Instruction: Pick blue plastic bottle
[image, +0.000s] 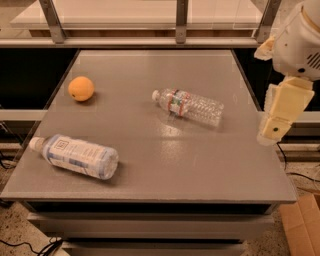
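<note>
The blue plastic bottle (75, 156) lies on its side at the front left of the grey table (165, 165), white cap pointing left. It is wide, with a pale blue-and-white label. My gripper (277, 117) hangs at the right edge of the table, off to the side and far from the bottle. Its cream-coloured finger points down below the white arm housing (300, 42). It holds nothing that I can see.
A slimmer ridged clear bottle (189, 105) with a red-green label band lies near the table's middle right. An orange (81, 88) sits at the back left. A metal-framed shelf (180, 22) stands behind the table. A cardboard box (302, 225) sits on the floor at the right.
</note>
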